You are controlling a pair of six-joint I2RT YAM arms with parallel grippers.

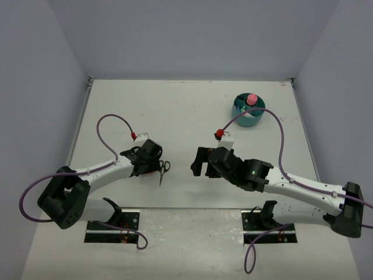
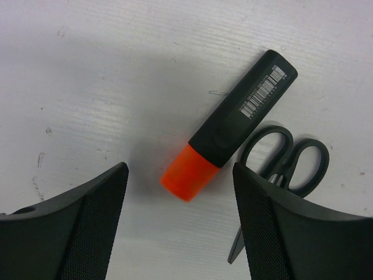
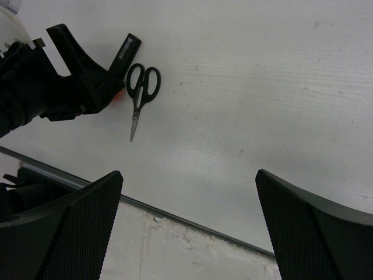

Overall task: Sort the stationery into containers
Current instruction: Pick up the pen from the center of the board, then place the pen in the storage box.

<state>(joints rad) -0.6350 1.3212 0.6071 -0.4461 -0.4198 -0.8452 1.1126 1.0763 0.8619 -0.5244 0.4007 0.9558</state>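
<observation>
The orange highlighter (image 2: 233, 128), black-bodied with an orange cap, lies flat on the white table. My left gripper (image 2: 179, 175) is open and straddles its cap end without touching it. The black-handled scissors (image 2: 285, 160) lie right beside the highlighter, partly behind my right-hand finger (image 2: 291, 233). From above, the left gripper (image 1: 152, 164) covers the highlighter, and the scissors (image 1: 164, 169) show beside it. My right gripper (image 1: 201, 162) hovers open and empty to the right of the scissors (image 3: 140, 87). The teal organizer (image 1: 247, 121) stands far right and holds a pink-capped glue stick (image 1: 252, 100).
The table's front edge with its metal strip (image 3: 175, 216) runs just below my right gripper (image 3: 189, 175). Purple cables loop over both arms. Grey walls close in the table on three sides.
</observation>
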